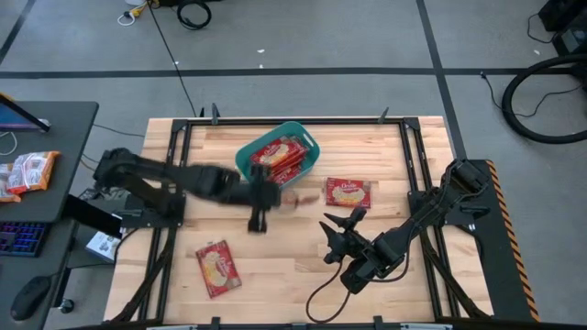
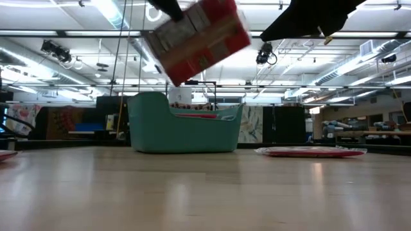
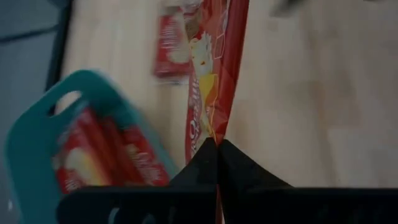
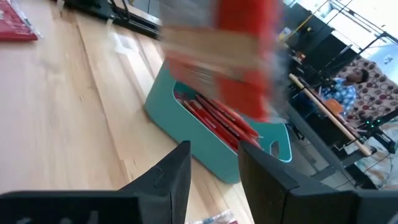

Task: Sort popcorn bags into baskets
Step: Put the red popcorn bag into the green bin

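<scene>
My left gripper [image 1: 278, 196] [image 3: 217, 144] is shut on a red popcorn bag [image 3: 210, 74] [image 2: 199, 37], held in the air just on the near side of the teal basket [image 1: 310, 141] [image 2: 185, 128]. Several red bags [image 1: 275, 154] lie inside the basket. Another bag [image 1: 348, 192] [image 2: 311, 152] lies flat on the table to the basket's right, and a third [image 1: 217, 268] lies near the table's near-left part. My right gripper [image 1: 341, 226] [image 4: 214, 149] hovers open near the table's middle, pointing toward the basket and touching nothing. My left gripper pinches the popcorn bag by one long edge [image 3: 216, 134] between its two fingers. The bag is lifted clear of the table and reaches out beyond the fingertips, seen edge-on in the left wrist view and tilted in the low view.
A dark desk left of the table carries orange-and-white packets [image 1: 27, 170] and a keyboard. Black frame rails [image 1: 179, 174] run along the table's sides. A cable [image 1: 316, 298] loops on the table by the right arm. A person [image 4: 348, 81] sits in the room beyond.
</scene>
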Robot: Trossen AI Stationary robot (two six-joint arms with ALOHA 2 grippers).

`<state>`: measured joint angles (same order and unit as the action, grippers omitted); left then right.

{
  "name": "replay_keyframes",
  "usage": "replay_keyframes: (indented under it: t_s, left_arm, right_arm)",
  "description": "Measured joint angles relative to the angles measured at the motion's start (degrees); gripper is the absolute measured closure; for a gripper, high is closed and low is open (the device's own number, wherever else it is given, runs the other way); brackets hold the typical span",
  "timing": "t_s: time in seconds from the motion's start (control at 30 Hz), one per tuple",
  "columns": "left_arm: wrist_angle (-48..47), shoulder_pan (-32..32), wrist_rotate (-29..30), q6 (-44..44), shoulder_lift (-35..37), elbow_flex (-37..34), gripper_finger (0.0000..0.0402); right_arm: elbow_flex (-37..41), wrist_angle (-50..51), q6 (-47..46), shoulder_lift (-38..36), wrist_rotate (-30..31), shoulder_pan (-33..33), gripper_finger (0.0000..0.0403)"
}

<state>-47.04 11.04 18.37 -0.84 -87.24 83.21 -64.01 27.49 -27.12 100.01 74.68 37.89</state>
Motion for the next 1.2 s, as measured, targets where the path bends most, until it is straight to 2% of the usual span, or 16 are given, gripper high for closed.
replay_keyframes:
  t_s: [0.13, 0.3, 0.47, 0.6, 0.77, 0.9, 1.07, 1.2]
  left_arm:
    - [2.29, -10.32, -4.32, -1.68, -0.88, -0.03, 0.0400]
    - [3.51, -21.55, -5.77, -5.64, -3.23, -0.19, 0.0400]
    - [3.56, -30.53, -6.05, -7.72, -7.03, -0.19, 0.0400]
    - [3.26, -35.40, -9.90, -7.35, -10.87, -0.19, 0.0399]
    - [3.06, -36.46, -10.89, -8.85, -13.70, -0.16, 0.0383]
    - [2.32, -34.65, -11.71, -8.90, -13.74, -0.16, 0.0326]
    - [-3.32, -30.28, -12.17, -10.85, -12.29, 3.19, 0.0257]
    - [-11.64, -23.47, -15.44, -17.78, -11.43, 6.00, 0.0235]
  right_arm:
    - [0.00, 0.00, -0.10, 0.00, -0.49, -0.04, 0.0266]
    - [0.00, 0.57, -0.19, 0.00, -0.64, -0.13, 0.0266]
    - [0.00, 1.22, -0.85, 0.00, -0.69, -0.11, 0.0266]
    - [0.00, 1.82, -1.36, 0.00, -0.80, -0.12, 0.0266]
    - [0.00, 2.35, -1.56, 0.00, -0.86, -0.13, 0.0266]
    - [0.00, 2.54, -1.79, 0.00, -0.84, -0.13, 0.0266]
    - [0.00, 2.42, -1.88, 0.00, -0.84, -0.13, 0.0266]
    - [0.00, 2.55, -2.99, 0.00, -0.86, -0.11, 0.0266]
